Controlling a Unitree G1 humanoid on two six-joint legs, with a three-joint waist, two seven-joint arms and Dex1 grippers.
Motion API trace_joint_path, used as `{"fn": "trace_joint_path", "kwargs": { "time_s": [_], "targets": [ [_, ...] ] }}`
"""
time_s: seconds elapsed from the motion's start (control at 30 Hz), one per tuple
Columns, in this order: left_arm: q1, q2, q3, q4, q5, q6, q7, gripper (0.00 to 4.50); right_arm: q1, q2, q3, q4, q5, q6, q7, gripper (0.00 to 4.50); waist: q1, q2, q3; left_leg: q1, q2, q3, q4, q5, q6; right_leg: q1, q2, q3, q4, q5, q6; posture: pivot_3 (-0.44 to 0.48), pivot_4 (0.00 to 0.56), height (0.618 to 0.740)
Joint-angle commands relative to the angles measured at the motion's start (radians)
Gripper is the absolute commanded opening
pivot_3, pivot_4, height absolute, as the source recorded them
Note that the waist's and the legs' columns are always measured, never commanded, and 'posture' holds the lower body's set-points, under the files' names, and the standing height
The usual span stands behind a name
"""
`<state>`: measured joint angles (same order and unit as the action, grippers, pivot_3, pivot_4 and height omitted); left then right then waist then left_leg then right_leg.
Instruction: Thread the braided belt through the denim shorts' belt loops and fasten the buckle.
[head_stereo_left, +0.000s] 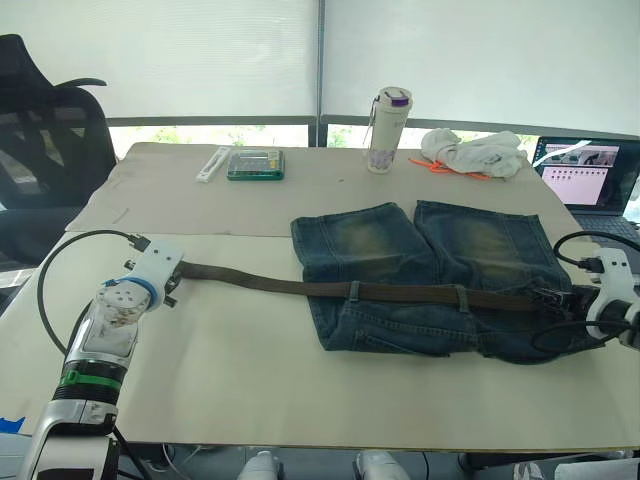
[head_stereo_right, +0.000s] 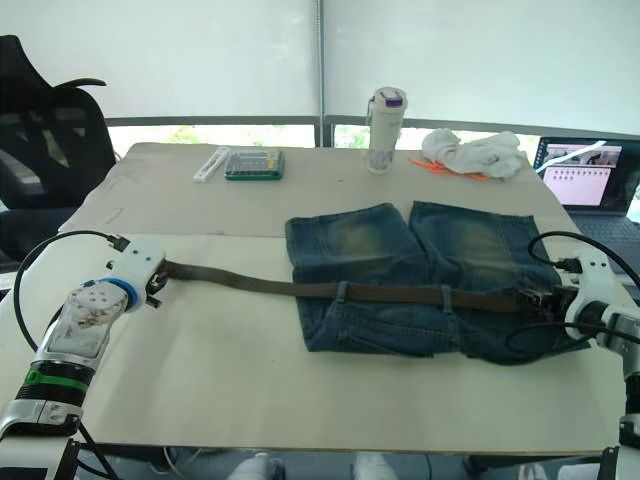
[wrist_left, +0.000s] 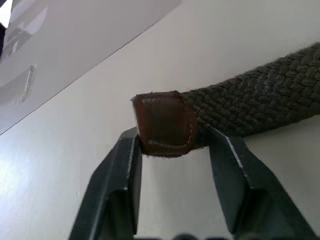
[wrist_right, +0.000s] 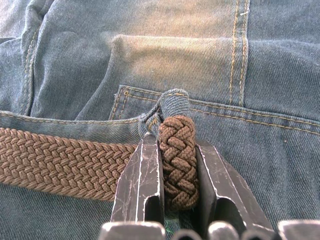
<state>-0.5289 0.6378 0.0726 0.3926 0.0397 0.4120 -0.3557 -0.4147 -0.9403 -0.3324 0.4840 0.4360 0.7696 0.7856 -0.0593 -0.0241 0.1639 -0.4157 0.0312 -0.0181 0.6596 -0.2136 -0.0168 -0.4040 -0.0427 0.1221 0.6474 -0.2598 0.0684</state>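
Observation:
The denim shorts (head_stereo_left: 420, 260) lie flat on the white table, waistband toward me. The braided belt (head_stereo_left: 300, 288) runs along the waistband under two belt loops (head_stereo_left: 354, 291) and trails off to the left over the table. My left gripper (head_stereo_left: 172, 287) is partly open around the belt's brown leather tip (wrist_left: 165, 122), low over the table. At the shorts' right edge my right gripper (wrist_right: 176, 150) is shut on the braided strap (wrist_right: 177, 155) just below another belt loop (wrist_right: 172, 102), beside a back pocket. The buckle is hidden.
At the table's back stand a white bottle with a purple lid (head_stereo_left: 388, 130), a green box (head_stereo_left: 256, 163), a white strip (head_stereo_left: 213, 164) and a crumpled white cloth (head_stereo_left: 475, 153). A laptop (head_stereo_left: 590, 175) sits far right, an office chair (head_stereo_left: 50, 140) far left.

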Motion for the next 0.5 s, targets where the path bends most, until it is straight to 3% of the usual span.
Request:
{"fn": "trace_joint_path", "kwargs": {
  "time_s": [0.03, 0.13, 0.27, 0.5],
  "targets": [
    [-0.102, -0.101, 0.07, -0.022, -0.137, -0.077, -0.046, 3.48, -0.002, 0.001, -0.046, -0.061, 0.02, -0.002, -0.01, 0.35, 0.009, -0.001, 0.0, -0.001, 0.0, 0.0, 0.0, 0.0, 0.0, 0.0, 0.0, 0.0, 0.0, 0.0, 0.0, 0.0, 0.15, 0.737],
    [-0.148, -0.165, 0.065, -0.066, -0.205, -0.075, -0.121, 4.48, 0.002, 0.008, -0.055, -0.081, 0.023, 0.003, -0.021, 0.35, 0.017, -0.001, 0.0, -0.002, -0.001, 0.0, 0.001, 0.0, 0.0, 0.0, -0.001, 0.0, -0.001, 0.0, 0.001, 0.0, 0.15, 0.737],
    [-0.193, -0.272, -0.018, -0.093, -0.293, -0.053, -0.295, 4.49, 0.015, 0.032, -0.065, -0.127, 0.032, 0.015, -0.041, 0.35, 0.017, -0.001, 0.0, -0.003, -0.001, 0.0, 0.001, 0.0, 0.0, -0.001, -0.001, 0.0, -0.001, 0.0, 0.001, 0.0, 0.15, 0.737],
    [-0.235, -0.344, -0.159, -0.059, -0.288, -0.023, -0.453, 4.49, 0.046, 0.048, -0.095, -0.171, 0.04, 0.027, -0.069, 0.35, 0.007, -0.001, 0.0, -0.002, -0.001, -0.001, 0.001, 0.0, 0.0, -0.001, 0.0, 0.0, 0.0, 0.0, 0.001, 0.0, 0.15, 0.737]
  ]
}}
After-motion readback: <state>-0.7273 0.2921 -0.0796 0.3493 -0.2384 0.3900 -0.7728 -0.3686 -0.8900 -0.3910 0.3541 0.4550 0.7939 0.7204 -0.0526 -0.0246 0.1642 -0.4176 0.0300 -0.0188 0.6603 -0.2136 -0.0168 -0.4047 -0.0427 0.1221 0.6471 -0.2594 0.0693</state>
